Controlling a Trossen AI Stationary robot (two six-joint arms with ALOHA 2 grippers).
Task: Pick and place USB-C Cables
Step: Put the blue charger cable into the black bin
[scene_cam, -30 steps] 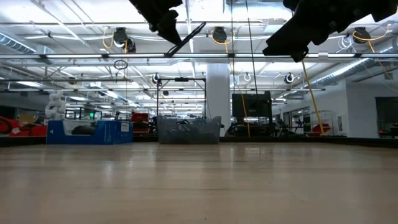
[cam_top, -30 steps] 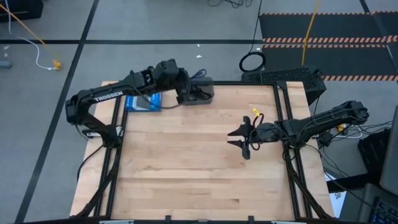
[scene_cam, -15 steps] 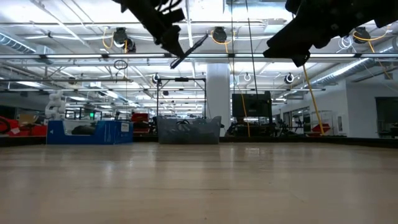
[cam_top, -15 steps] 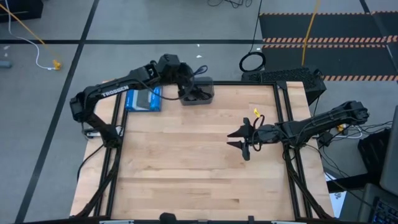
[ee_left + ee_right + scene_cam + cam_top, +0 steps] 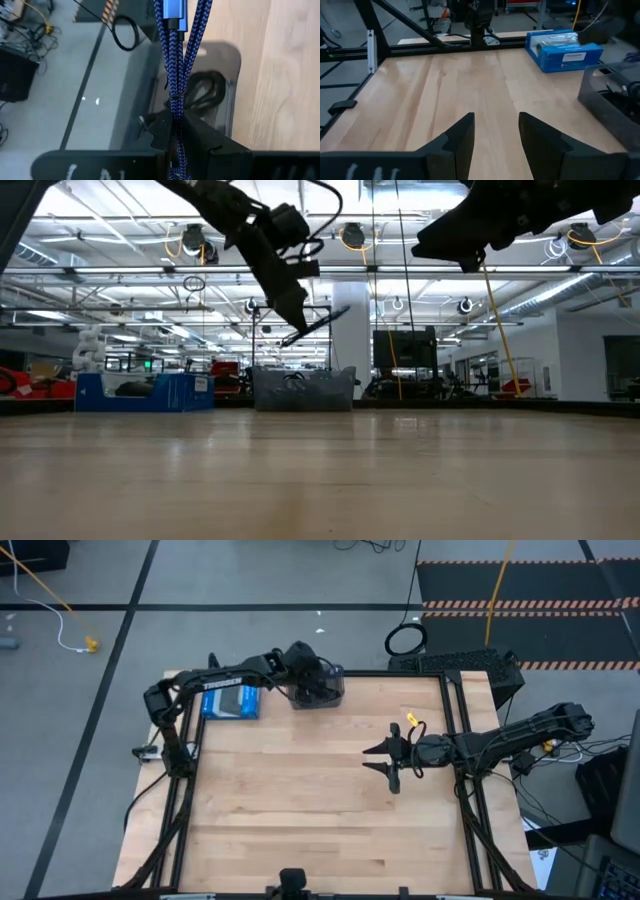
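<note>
My left gripper hangs over the dark grey bin at the table's far edge and is shut on the blue-purple braided USB-C cable bundle. In the low view the bundle sticks out past the left gripper, above the bin. Black cable coils lie on the bin's floor. My right gripper hovers open over the table's right middle, with bare wood between its fingers. My left gripper pinches the blue-purple bundle between its two fingers at one end. The fingers come from the table's left, slanting down. The bundle runs along them and sticks out ahead, its blue plug at the free end. It is lifted clear above the bin.
A blue box lies at the far left of the table, left of the bin, and shows in the right wrist view. A small yellow piece sits near the right arm. A black cable ring lies on the floor beyond the table.
My left arm has lowered the cable bundle over the bin. In the low view it has come down. The gripper stayed shut on the bundle.
</note>
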